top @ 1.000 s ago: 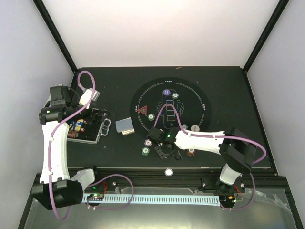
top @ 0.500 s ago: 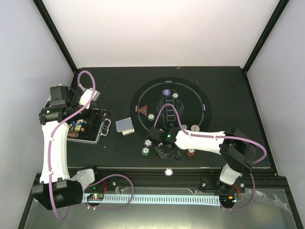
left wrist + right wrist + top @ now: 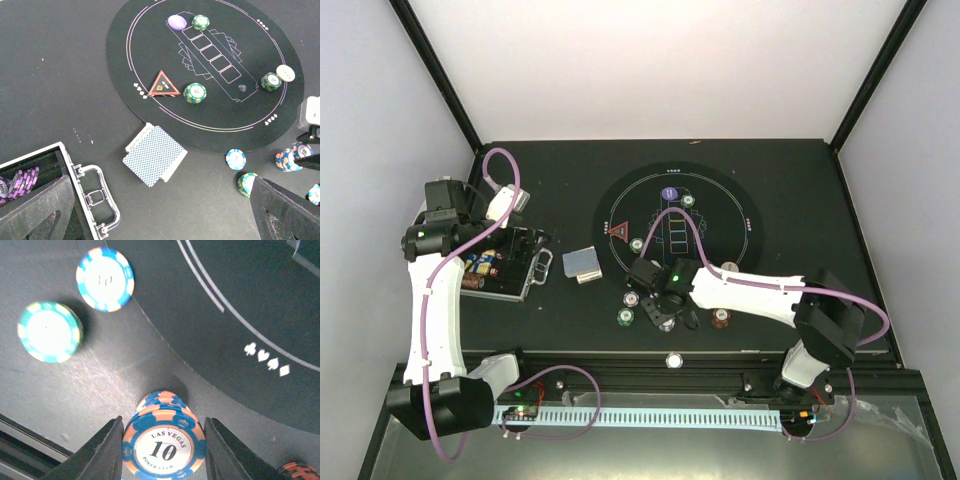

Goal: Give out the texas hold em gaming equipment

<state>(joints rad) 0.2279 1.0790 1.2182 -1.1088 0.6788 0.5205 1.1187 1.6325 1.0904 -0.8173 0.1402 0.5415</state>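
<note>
Silver ribbed case (image 3: 505, 265) at 9 o'clock of the worktop (image 3: 800, 180), lid open, purple chips (image 3: 22, 181) inside. The left gripper (image 3: 517, 218) hangs over it, released, jaws spread wide and holding nothing; no change here over the last second.

Deck of cards (image 3: 155, 155): face down, just off the round mat (image 3: 150, 50) at its 8 o'clock, untouched.

On the mat:
- red triangle marker (image 3: 163, 85) and a green chip (image 3: 195, 93) near 8 to 9 o'clock
- purple disc (image 3: 177, 21) near 12 o'clock
- white disc (image 3: 285, 73) toward 4 o'clock

Change: the right gripper (image 3: 665, 312) has drifted slightly toward 10 o'clock, and its jaws have narrowed and then stopped. The wrist view shows both fingers (image 3: 107, 450) pressed against an orange-and-blue chip stack (image 3: 164, 450), so it is clenched on that stack. The stack hangs above the worktop just outside the mat's rim at 6 o'clock. A blue-white chip (image 3: 105, 279) and a teal chip (image 3: 49, 331) lie loose nearby.

Reading: the grasp is made. The stack is now being lifted, ready to carry to a player's spot. Distribution is partly done.
</note>
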